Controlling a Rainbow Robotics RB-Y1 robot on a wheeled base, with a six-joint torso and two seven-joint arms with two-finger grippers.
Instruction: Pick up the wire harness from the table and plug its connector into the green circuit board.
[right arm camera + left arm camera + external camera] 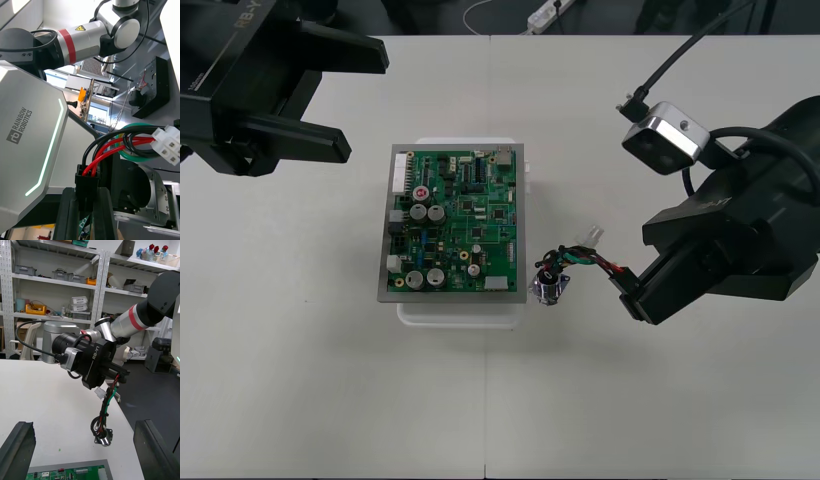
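The right end effector (632, 288) sits over the surface (630, 400) to the right of the green circuit board (455, 220). It is closed narrowly on the wire harness (585, 262). In the right wrist view its two black fingers (71, 213) pinch the small black plug (87, 183) between them, and red, black and green wires loop away from the plug.

From that grip the wires run toward the board. A white connector (591, 235) branches off on the far side. The round metal socket (548, 290) is the end farthest from the fingers and lies just beside the right corner of the white base (455, 310). In the left wrist view the harness hangs down from the right end effector with the socket lowest. Whether the socket touches the surface cannot be told. The plug is not in the board.

The left end effector (365, 100) waits at the far left, well apart from the board and harness, with its fingers (17, 450) spread wide and holding nothing.
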